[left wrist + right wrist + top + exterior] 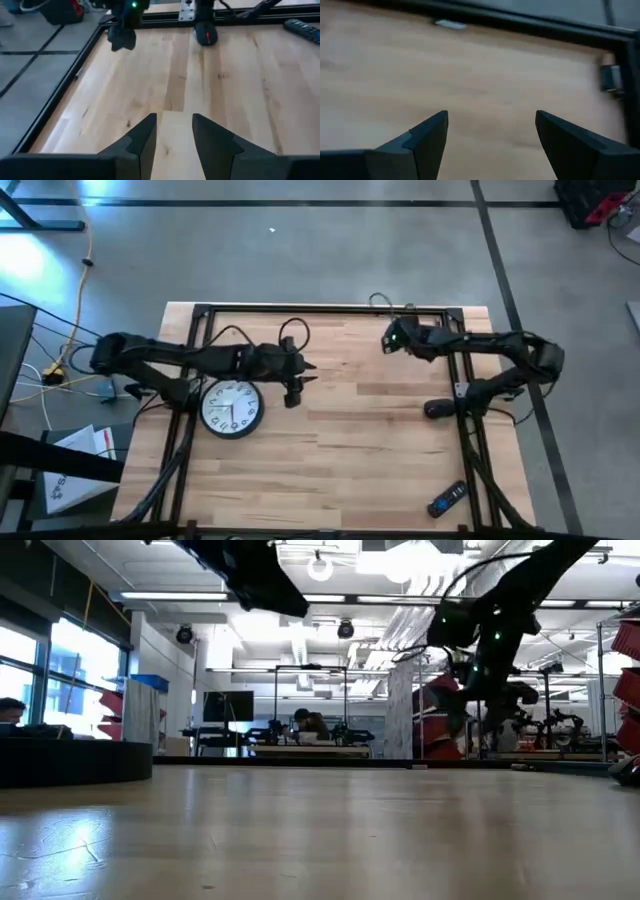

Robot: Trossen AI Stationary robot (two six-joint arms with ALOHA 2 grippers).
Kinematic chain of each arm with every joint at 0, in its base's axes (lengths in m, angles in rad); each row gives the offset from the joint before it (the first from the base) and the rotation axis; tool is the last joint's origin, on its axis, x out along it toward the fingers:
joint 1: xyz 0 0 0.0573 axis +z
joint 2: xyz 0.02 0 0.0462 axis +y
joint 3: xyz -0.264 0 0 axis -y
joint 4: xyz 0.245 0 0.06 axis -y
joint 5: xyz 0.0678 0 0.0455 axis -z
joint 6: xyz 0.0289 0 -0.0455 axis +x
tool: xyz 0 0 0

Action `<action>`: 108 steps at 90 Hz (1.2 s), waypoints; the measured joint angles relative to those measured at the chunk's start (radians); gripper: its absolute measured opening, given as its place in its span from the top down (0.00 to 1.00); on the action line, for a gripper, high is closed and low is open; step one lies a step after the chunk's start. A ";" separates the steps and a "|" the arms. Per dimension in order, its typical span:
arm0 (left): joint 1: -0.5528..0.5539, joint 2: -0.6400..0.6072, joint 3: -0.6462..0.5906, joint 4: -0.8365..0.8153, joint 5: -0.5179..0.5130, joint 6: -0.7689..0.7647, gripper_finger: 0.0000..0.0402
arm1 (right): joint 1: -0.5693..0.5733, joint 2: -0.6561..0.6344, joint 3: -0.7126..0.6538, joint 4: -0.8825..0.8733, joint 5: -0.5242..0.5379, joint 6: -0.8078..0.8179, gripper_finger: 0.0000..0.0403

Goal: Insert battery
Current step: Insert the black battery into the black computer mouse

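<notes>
Wooden table [380,440] bears one clock [231,407], one remote [447,499], probably one mouse [437,409]; both end effectors spread, empty.

Both arms are dark, nearly black, built of jointed tubular segments with thin black cables looping beside them. The left arm [190,360], at the frame's left, ends in a gripper [173,132] with two matte black, wedge-shaped fingers [142,137]. The right arm [500,350], at the frame's right, carries a small green light near its wrist, and its gripper [492,135] has the same angular black fingers [427,135].
</notes>
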 joint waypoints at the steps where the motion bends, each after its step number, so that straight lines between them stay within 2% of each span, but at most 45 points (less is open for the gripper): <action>1: 0.002 0.002 0.000 0.002 0.001 0.002 0.73 | -0.011 0.000 0.000 -0.002 -0.004 -0.001 0.32; 12: 0.019 0.013 0.000 0.013 0.027 0.029 0.73 | -0.125 0.000 0.000 -0.007 -0.081 -0.042 0.32; 21: 0.032 0.016 0.000 0.022 0.053 0.052 0.73 | -0.178 0.000 0.000 -0.020 -0.252 -0.125 0.32; 29: 0.042 0.016 0.000 0.015 0.069 0.069 0.73 | -0.169 -0.013 0.000 -0.065 -0.398 -0.260 0.32; 35: 0.049 0.016 0.000 0.000 0.069 0.072 0.73 | -0.120 -0.044 0.000 -0.112 -0.464 -0.321 0.32; 50: 0.065 0.015 -0.024 0.016 0.069 0.081 0.73 | 0.075 -0.155 0.000 -0.269 -0.463 -0.450 0.32; 59: 0.065 0.016 -0.071 0.085 0.068 0.086 0.73 | 0.208 -0.208 0.001 -0.373 -0.465 -0.512 0.32; 78: 0.062 0.016 -0.149 0.197 0.069 0.048 0.73 | 0.431 -0.242 0.019 -0.474 -0.465 -0.501 0.32; 94: 0.062 0.016 -0.156 0.233 0.066 0.059 0.73 | 0.482 -0.178 0.038 -0.739 -0.467 -0.435 0.28; 108: 0.062 0.016 -0.156 0.317 0.064 0.093 0.73 | 0.485 -0.102 0.036 -0.853 -0.560 -0.425 0.24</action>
